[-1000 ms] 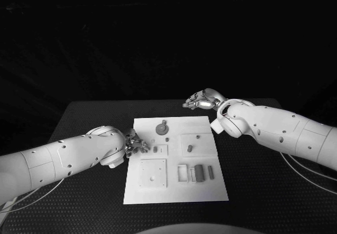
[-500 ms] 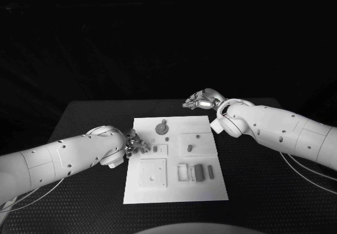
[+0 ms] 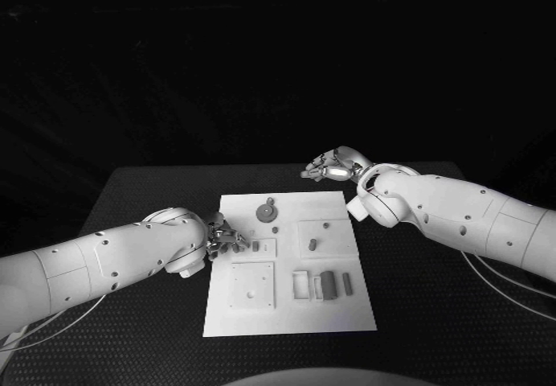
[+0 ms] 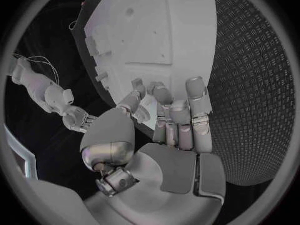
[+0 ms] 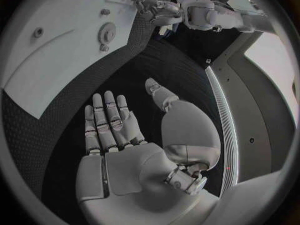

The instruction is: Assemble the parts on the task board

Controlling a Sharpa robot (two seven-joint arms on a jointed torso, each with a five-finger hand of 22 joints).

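Nothing we can see has moved since the earlier frames; both arms hold as before. Our left hand (image 3: 223,240) rests at the left edge of the board (image 3: 290,318), fingers (image 4: 195,97) reaching onto it; we cannot tell whether they hold a part. Our right hand (image 3: 333,166) hovers beyond the board's far right corner, fingers (image 5: 106,116) apart and holding nothing. A gear (image 3: 267,212) lies near the board's far end, and bars (image 3: 328,283) stand near its right side.

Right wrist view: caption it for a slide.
Right robot hand open above the black table, task board beyond its fingers.
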